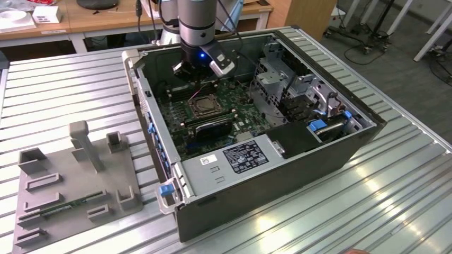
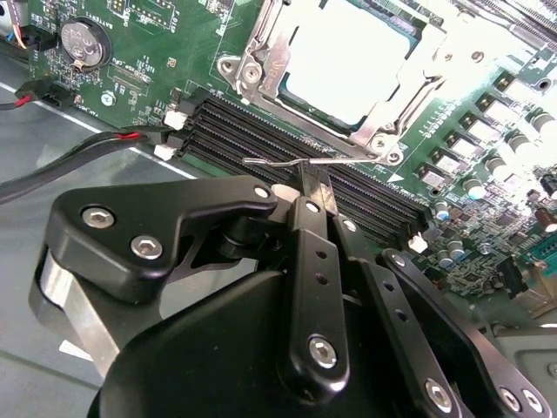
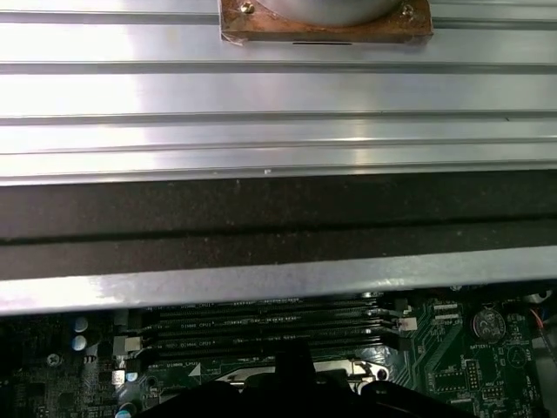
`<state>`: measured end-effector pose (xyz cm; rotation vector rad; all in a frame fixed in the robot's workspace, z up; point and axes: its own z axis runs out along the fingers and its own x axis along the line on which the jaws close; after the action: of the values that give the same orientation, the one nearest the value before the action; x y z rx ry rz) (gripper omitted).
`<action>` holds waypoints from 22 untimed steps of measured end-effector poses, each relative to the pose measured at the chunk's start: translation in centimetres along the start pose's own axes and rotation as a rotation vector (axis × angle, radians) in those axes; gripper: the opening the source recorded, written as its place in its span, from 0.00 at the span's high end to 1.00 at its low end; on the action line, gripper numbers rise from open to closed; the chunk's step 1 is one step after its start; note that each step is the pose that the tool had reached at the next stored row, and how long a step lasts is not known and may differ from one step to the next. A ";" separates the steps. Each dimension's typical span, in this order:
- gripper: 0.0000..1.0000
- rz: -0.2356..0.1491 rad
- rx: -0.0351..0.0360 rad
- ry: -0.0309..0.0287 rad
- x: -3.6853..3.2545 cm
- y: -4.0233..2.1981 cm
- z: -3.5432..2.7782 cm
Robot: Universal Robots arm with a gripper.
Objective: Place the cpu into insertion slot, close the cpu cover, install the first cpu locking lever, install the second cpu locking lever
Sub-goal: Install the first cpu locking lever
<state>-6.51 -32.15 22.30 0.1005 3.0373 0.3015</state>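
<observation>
- The cpu (image 2: 348, 57) is seated in its socket near the middle of the motherboard (image 2: 204, 39). Its pale top is seen through the window of the cpu cover (image 2: 257, 52), which lies flat over it.
- The gripper (image 2: 315, 187) is poised low over the board — its fingers are pressed together, and nothing is seen between them.
- Its tip is placed at a thin metal locking lever (image 2: 270, 162), which runs along the socket's edge beside the black memory slots (image 2: 235, 131). Contact cannot be confirmed.
- In the exterior view the arm is seen inside the open computer case (image 1: 297, 169), near the wall farthest from that camera.
- A grey fixture tray (image 1: 71, 180) is set on the slatted table (image 1: 367, 201) — at the exterior view's left of the case.
</observation>
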 end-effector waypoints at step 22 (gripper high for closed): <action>0.90 0.000 -0.0003 0.0000 -0.73 -0.26 1.32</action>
<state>-5.67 -32.20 21.02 0.1003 3.0372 0.3018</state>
